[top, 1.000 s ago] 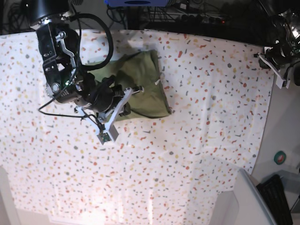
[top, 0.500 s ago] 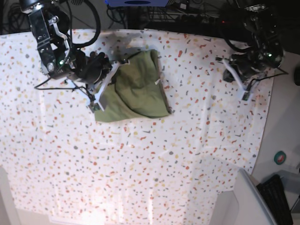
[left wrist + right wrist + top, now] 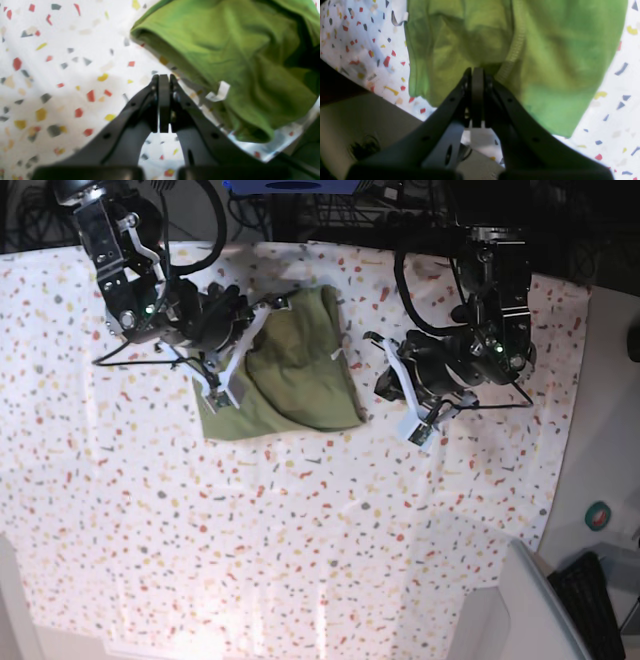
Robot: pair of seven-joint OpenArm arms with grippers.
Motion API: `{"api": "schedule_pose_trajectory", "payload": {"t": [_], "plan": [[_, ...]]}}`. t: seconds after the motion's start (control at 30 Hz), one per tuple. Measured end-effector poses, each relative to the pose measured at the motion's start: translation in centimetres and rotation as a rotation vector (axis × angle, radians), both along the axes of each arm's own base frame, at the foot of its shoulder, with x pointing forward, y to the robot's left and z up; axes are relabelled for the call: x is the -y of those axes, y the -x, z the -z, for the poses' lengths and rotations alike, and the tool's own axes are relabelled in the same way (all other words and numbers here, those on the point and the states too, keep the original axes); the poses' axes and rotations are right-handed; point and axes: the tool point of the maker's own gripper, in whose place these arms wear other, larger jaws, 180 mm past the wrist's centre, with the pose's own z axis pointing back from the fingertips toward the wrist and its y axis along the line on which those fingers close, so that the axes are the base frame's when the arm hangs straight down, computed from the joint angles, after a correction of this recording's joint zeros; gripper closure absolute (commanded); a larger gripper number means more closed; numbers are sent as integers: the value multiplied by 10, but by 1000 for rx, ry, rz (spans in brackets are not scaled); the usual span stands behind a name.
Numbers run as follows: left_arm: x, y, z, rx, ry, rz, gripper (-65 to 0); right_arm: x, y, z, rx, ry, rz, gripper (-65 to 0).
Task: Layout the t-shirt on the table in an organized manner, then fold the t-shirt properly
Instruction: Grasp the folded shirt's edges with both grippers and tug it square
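Judging by the heap, I'm still at the laying-out step: the t-shirt sits bunched on the speckled surface, nothing spread flat. The shirt lies directly ahead of my right gripper, which is closed with nothing between its fingers that I can make out, and up to the right of my left gripper, closed and empty over bare cover. Next I'd need both opened and set on opposite edges. Sleeves and hem are buried in folds; I can't pick them out.
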Motion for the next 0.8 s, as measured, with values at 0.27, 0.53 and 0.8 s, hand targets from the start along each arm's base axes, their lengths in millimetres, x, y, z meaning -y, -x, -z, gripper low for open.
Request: {"api": "schedule_pose_trajectory", "payload": {"t": [0.27,0.53,0.8], "plan": [[3,49,6,-132,-148,162,0,29,-26,-14,64,17,77,0],[-5,80,16,-193,-171,176,-457,105,-58,-40,163,87,258,0],[27,107,14,-256,91,175,-462,114,-57,-39,156,110,252,0]]}}
